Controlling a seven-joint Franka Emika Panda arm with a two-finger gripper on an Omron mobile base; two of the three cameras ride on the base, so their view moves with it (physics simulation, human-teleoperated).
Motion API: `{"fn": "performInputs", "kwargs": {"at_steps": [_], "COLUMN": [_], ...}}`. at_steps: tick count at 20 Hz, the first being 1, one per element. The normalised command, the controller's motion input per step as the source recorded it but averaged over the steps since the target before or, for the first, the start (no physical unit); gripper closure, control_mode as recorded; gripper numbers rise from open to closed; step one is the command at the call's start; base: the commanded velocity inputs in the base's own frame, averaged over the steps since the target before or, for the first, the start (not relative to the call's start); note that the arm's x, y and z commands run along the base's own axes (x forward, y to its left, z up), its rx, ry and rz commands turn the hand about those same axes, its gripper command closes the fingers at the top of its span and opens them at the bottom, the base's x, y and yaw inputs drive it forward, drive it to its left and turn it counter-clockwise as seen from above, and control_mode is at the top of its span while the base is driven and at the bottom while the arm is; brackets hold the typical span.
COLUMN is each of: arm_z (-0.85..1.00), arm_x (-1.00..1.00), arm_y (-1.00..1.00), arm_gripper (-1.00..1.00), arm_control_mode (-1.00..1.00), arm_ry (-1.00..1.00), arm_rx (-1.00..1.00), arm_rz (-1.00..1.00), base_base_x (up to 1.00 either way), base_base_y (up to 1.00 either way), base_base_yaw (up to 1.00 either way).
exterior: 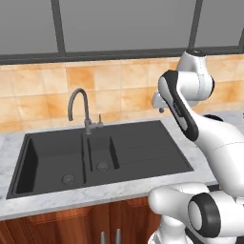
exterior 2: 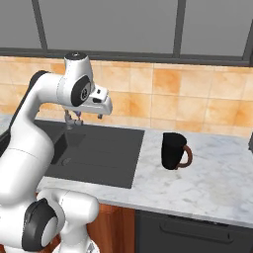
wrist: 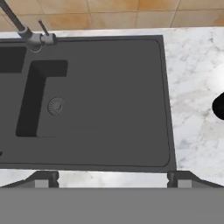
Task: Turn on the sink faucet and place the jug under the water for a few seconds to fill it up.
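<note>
Nearest the hand camera, the two small dark fingertips [wrist: 43, 178] of the white arm's two-finger gripper [wrist: 113, 179] stand wide apart with nothing between them (the jaws look fully spread and empty). Beyond them lies the wide, nearly black rectangular sink [wrist: 131, 109], and the gripper hangs above the flat drainboard end of it, well clear of the surface.

Taking the sink as the landmark: the tall thin grey metal gooseneck faucet [exterior: 78, 107] rises from the sink's back rim, behind the small basin, with its little lever handle [exterior: 100, 120] standing just beside the spout's base. No blue stream falls from the spout, so the water is judged to be off. The small black tapered jug [exterior 2: 173, 150] with its reddish-brown loop handle [exterior 2: 188, 157] stands upright on the pale marble counter [exterior 2: 217, 183], off the drainboard end of the sink and apart from its rim, untouched.

By that reading the task is at its first step: reaching for the lever. The next move calls for the hand to travel across the sink toward the back rim, come down to lever height, and push the handle over (whether a nudge with one finger or a pinch suits better is hard to judge from here). Only after that does the jug come into play.
</note>
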Motion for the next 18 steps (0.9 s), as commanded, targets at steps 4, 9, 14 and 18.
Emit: {"fn": "performInputs", "kwargs": {"at_steps": [4, 9, 14, 18], "arm_z": [0.00, 0.00, 0.00, 0.00], "arm_x": [0.00, 0.00, 0.00, 0.00], "arm_y": [0.00, 0.00, 0.00, 0.00], "arm_gripper": [-1.00, -1.00, -1.00, -1.00], "arm_control_mode": [1.00, 1.00, 1.00, 1.00], "arm_ry": [0.00, 0.00, 0.00, 0.00], "arm_rx": [0.00, 0.00, 0.00, 0.00], "arm_rz": [0.00, 0.00, 0.00, 0.00], "base_base_x": [0.00, 0.00, 0.00, 0.00], "base_base_y": [0.44, 0.12, 0.00, 0.00], "base_base_yaw": [0.00, 0.00, 0.00, 0.00]}}
